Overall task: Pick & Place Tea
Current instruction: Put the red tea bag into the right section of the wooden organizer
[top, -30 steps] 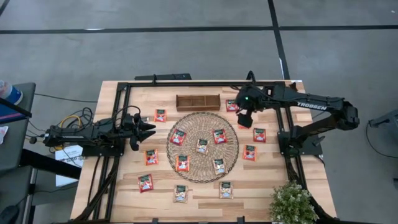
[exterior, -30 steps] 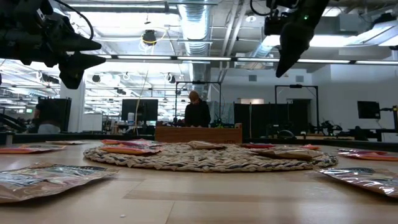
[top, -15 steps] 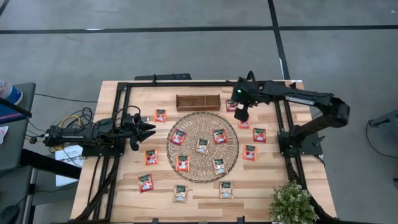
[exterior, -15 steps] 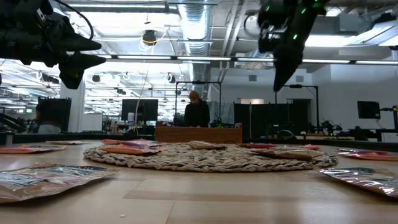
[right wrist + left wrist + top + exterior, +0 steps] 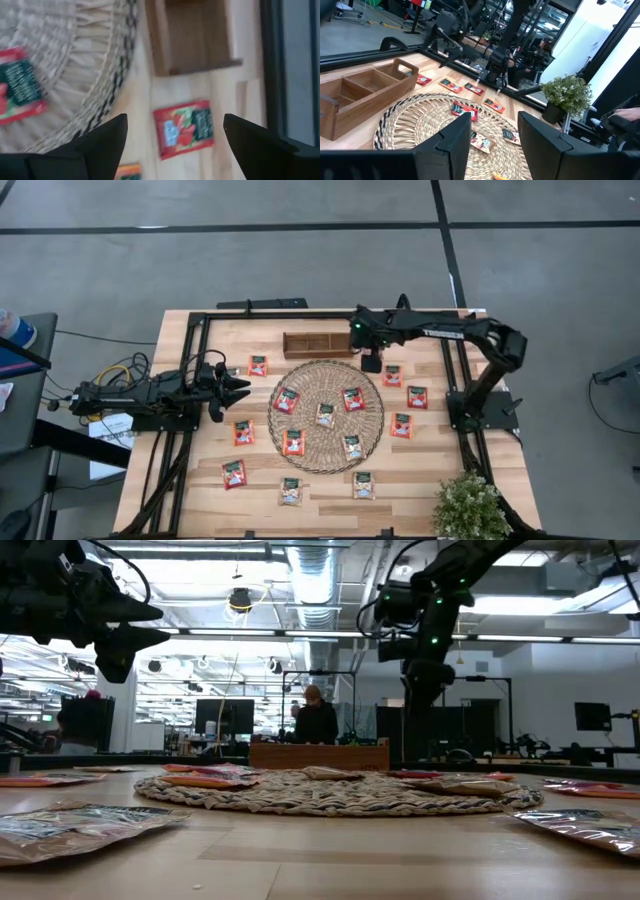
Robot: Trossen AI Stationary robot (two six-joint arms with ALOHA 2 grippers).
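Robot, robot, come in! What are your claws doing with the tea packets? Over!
Right claw open, empty, above small red square tea sachet beside brown wooden divided tray. Left claw open, waiting at table's left. Nothing blocking.

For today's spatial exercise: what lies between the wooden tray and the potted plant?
In the high view, the woven mat and tea sachets lie between wooden tray and potted plant.

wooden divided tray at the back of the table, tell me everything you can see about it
The brown wooden divided tray is a long, shallow rectangular box of plain light-brown wood, split by thin partitions into compartments that look empty. It sits flat on the pale wooden table, at the far edge just behind the round woven mat, apart from it. A cut-out handle slot shows in one end wall in the left wrist view. Nothing touches it; the right gripper hovers off its right end, open, above a red-orange tea sachet.
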